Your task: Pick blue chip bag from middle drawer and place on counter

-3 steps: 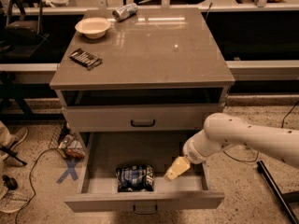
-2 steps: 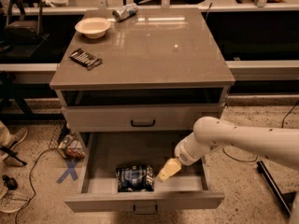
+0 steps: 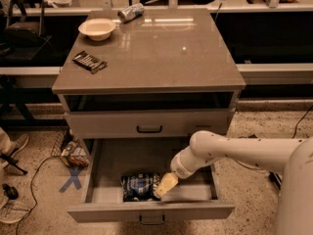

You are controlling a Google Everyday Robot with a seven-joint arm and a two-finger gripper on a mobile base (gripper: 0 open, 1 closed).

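Camera view gives you the middle drawer [image 3: 146, 211] pulled well out below the closed drawer front [image 3: 149, 123]. That opening is why the arm [image 3: 234, 148] can come in from the right and slope down into it. Your gripper [image 3: 166, 184] sits low inside the drawer, its pale tip touching the right edge of the blue chip bag [image 3: 138, 186]. Whether it is spread or closed you cannot tell. The bag lies crumpled on the drawer floor near the front wall, slightly left of centre, not yet lifted. By my judgement you are at the reach-and-grasp step. The table [image 3: 161, 53] above carries a white bowl [image 3: 97, 28], a silver can [image 3: 130, 12] and a dark packet [image 3: 89, 61] toward its left and back, so plan to place the bag on the right half, away from them.
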